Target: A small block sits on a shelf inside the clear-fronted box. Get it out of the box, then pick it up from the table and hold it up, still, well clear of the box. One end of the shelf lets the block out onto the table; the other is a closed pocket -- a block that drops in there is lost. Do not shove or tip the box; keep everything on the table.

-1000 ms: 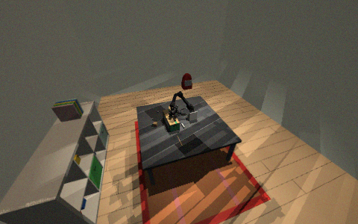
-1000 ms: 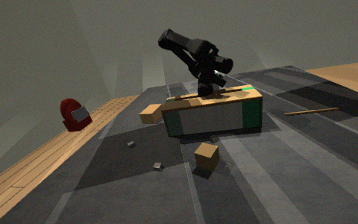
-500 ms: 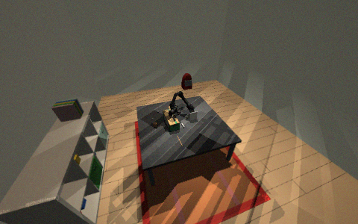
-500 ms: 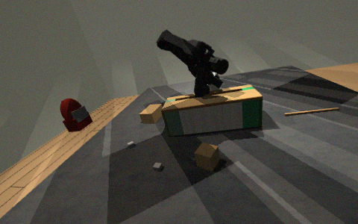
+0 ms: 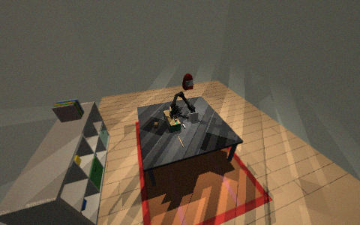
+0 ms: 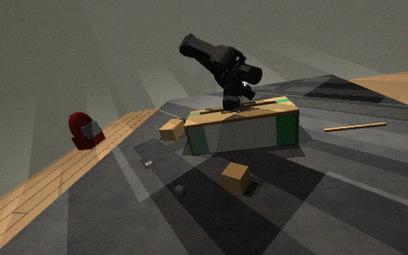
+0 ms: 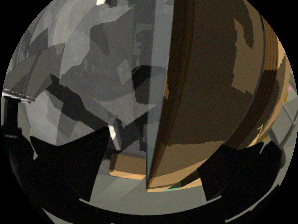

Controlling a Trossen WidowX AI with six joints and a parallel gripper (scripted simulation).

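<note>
The box [image 5: 175, 127] [image 6: 244, 137] [image 7: 215, 65] stands upright on the dark table [image 5: 210, 129] [image 6: 127, 221]. It has a wooden top with a long slot, a green end and a paler teal end. My gripper [image 6: 231, 104] [image 7: 149, 132] is open and empty, pointing down at the slotted top. In the wrist view its fingers stand wide apart, with the box's pale upright panel edge between them; the fingertips' depth is unclear. I cannot make out the small block on the shelf in any view; the inside is dark or hidden.
A wooden cube [image 6: 235, 178] lies before the box and a wooden block [image 6: 172, 129] beside its teal end. A pale cube [image 6: 148, 163] and a grey cube [image 6: 179, 189] lie nearby. A thin stick [image 5: 181, 141] [image 6: 354, 127] lies past the green end.
</note>
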